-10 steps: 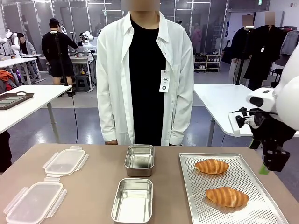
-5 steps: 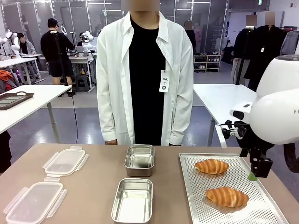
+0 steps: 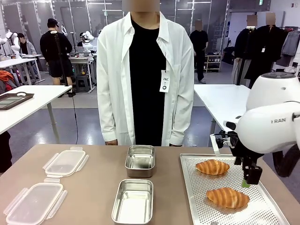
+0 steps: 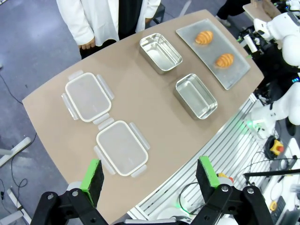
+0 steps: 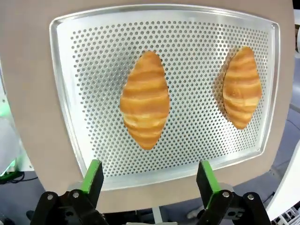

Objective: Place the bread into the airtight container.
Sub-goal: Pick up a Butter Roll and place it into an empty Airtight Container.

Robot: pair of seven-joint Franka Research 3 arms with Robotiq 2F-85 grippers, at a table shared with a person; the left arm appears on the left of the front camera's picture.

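- Right pincer: spread and empty, above the tray. Left pincer: spread, high over the tabletop.
- Near croissant: lies on the tray, long axis left to right. Expect it light, soft and flaky; grip it gently across the thick middle.
- Far croissant: same heading, tips left and right.

Two croissants on tray, steel containers — empty
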